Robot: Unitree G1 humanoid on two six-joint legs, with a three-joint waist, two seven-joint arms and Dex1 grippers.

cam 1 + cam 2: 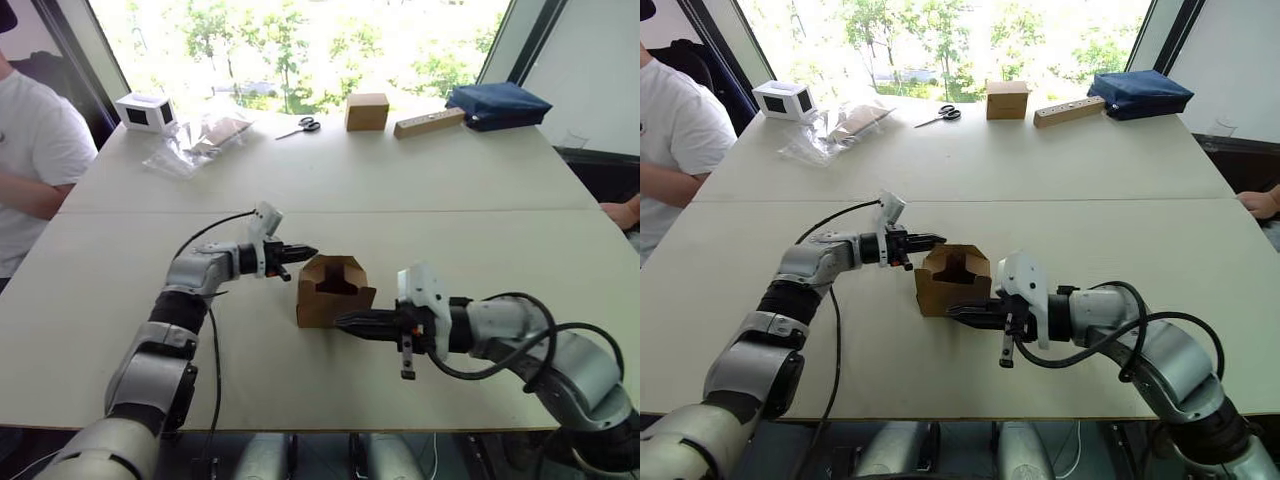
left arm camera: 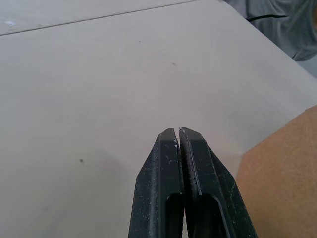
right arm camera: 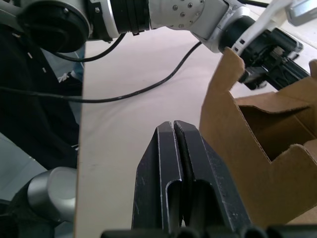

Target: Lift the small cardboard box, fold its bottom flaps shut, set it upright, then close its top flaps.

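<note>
The small cardboard box (image 1: 328,290) stands upright near the middle of the pale desk (image 1: 330,180), its open end up; the top flaps (image 1: 335,268) rise around the opening, not folded shut, and one has a notched edge; the left gripper (image 1: 308,251) hovers just beside the box's upper left edge, jaws pressed together and holding nothing; the right gripper (image 1: 345,321) is raised at the box's near right corner, jaws likewise closed on nothing, tips close against the cardboard wall, though contact cannot be told; at the far edge of the desk stand a closed brown cube box (image 1: 366,111), scissors (image 1: 300,126), a wooden block (image 1: 428,122), a blue pouch (image 1: 497,104), a white device (image 1: 146,111) and clear plastic wrapping (image 1: 195,140); a person in a white shirt (image 1: 30,170) sits at the left.
</note>
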